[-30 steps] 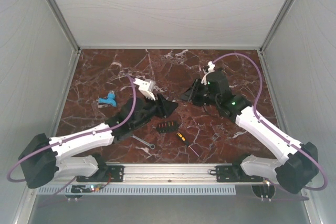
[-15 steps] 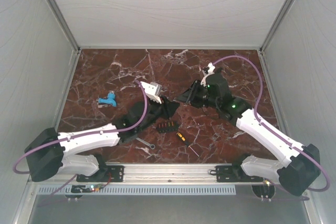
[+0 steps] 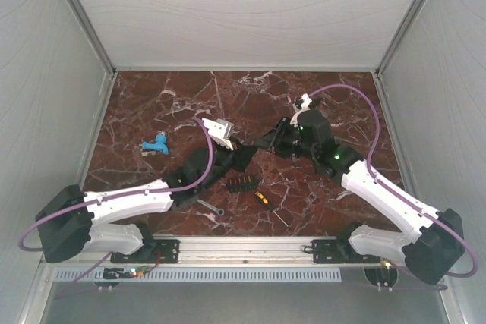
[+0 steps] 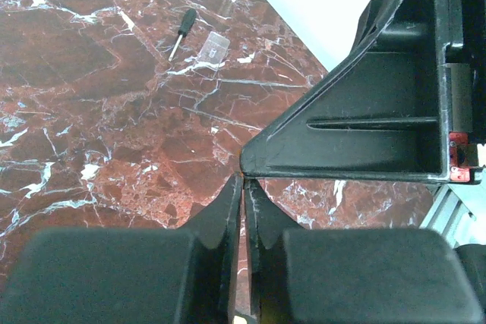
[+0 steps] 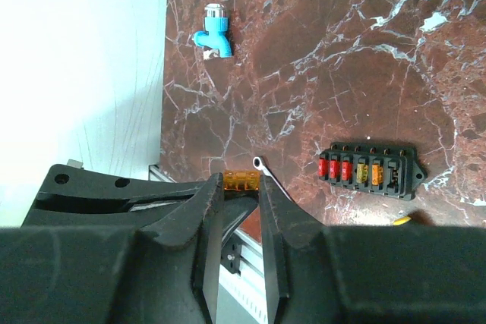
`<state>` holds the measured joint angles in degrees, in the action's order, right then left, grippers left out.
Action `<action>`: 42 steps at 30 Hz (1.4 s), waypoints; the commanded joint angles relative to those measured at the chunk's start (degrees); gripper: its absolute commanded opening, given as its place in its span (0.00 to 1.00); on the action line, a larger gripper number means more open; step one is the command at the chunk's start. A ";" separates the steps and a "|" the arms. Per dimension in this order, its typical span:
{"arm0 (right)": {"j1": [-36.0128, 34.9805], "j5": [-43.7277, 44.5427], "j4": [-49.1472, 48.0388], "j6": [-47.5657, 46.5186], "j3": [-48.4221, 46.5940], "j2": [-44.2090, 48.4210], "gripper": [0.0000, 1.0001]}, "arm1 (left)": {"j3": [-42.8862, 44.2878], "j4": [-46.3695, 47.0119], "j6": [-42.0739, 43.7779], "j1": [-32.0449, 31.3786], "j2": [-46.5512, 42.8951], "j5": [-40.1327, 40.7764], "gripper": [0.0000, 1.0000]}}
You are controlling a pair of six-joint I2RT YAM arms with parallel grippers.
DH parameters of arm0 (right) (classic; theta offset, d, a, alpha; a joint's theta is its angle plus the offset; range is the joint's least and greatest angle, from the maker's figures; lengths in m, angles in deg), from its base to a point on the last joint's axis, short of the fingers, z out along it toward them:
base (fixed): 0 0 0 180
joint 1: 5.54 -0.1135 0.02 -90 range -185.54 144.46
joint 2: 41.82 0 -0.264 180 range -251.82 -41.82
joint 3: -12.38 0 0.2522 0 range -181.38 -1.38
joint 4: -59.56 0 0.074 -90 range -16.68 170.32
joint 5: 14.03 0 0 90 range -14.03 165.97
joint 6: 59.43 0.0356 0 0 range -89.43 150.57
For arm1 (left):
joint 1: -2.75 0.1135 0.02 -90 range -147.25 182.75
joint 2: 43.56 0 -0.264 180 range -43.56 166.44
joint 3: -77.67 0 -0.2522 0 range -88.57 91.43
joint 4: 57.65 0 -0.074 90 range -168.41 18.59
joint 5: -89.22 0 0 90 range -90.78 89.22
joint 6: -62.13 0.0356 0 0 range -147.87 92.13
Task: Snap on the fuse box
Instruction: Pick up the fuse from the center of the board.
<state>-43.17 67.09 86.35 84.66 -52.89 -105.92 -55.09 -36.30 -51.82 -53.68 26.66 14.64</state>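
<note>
left jaws: clenched tight, tips almost touching, the thin part of the right jaws' fuse between them

right jaws: pinched on a tiny amber fuse (image 5: 237,180), held right out at the tips

fuse box (image 5: 370,170): lying flat on the table (image 5: 319,58), out past the right jaws and off to their right. From above it's just on the near side of both sets of jaws, touching neither

slots: three red fuses and a couple of amber ones are seated. The end farthest from the jaws looks empty, but it's hard to be sure

handling (my guess): light, stiff hard plastic, so it'll probably skate on that polished stone if shoved sideways. I'd take it across the long sides or pin it by an end tab, keeping off the fuse row. The fuse is small enough to twist in the pinch, so go in straight

cover: can't pick it out for sure

other stuff: screwdriver (image 3: 262,199) and wrench (image 3: 206,206) lie nearer the arm bases than the jaws, and the blue tap (image 5: 214,30) is well off beyond the left jaws
</note>
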 commanded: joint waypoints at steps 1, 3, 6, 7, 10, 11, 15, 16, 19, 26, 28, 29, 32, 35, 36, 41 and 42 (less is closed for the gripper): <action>-0.95 -0.42 -0.90 0.95 1.30 1.40 0.09 | 0.18 6.70 1.30 -0.20 -1.76 -0.17 0.00; -0.98 -0.14 -0.94 0.68 1.80 1.79 0.09 | -0.46 6.93 1.51 -0.18 -2.14 -0.44 0.00; -0.88 0.12 -1.44 -0.47 2.39 2.58 0.14 | -1.72 7.51 3.18 -0.19 -3.29 -1.17 0.00; -0.83 0.03 -1.70 -1.31 2.45 2.91 0.18 | -2.01 7.25 3.96 -0.18 -3.70 -1.32 0.00; -0.31 0.51 -1.81 -5.44 1.64 3.92 0.29 | -2.84 6.03 5.94 -0.10 -5.63 -2.23 0.00; 0.18 0.54 -1.82 -7.43 1.40 4.36 0.32 | -3.10 5.61 6.69 -0.04 -6.32 -2.84 0.00; 3.31 -2.77 -3.16 -16.67 0.67 6.83 0.45 | -3.55 1.88 6.43 3.21 -9.39 -9.73 0.00; 4.33 -4.36 -3.82 -19.85 0.58 7.46 0.49 | -3.61 1.03 5.63 4.74 -10.14 -13.10 0.00; 6.01 -11.22 -4.49 -31.91 -0.15 8.50 0.60 | -4.12 -0.68 2.04 9.70 -12.44 -23.41 0.00; 8.11 -27.88 1.59 -46.86 -5.59 8.31 0.58 | -1.59 -4.20 -1.43 16.56 -14.82 -43.23 0.00; 8.98 -33.54 2.76 -48.53 -7.26 6.92 0.56 | -0.26 -4.18 -3.14 18.89 -14.70 -50.00 0.00; 9.13 -35.83 3.41 -49.08 -8.08 6.21 0.56 | 0.41 -4.14 -3.95 19.84 -14.53 -52.95 0.00; 9.17 -41.95 3.91 -49.18 -9.89 4.08 0.54 | 2.53 -4.85 -4.59 21.52 -13.83 -59.57 0.00; 9.16 -45.67 4.93 -49.29 -11.26 1.83 0.52 | 3.71 -4.43 -4.82 21.53 -12.92 -63.55 0.00; 9.13 -46.87 5.08 -49.22 -11.63 1.26 0.52 | 3.97 -4.12 -5.22 21.53 -12.46 -64.49 0.00; 8.65 -50.33 4.65 -48.51 -12.23 -0.11 0.48 | 5.76 -3.53 -6.61 21.57 -10.19 -68.70 0.00; 8.51 -50.77 4.64 -48.42 -12.36 -0.33 0.47 | 5.93 -3.22 -6.91 21.55 -9.93 -68.94 0.00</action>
<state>-34.25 22.02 90.79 36.99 -62.96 -105.96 -52.34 -42.79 -57.04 -32.24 15.55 -48.16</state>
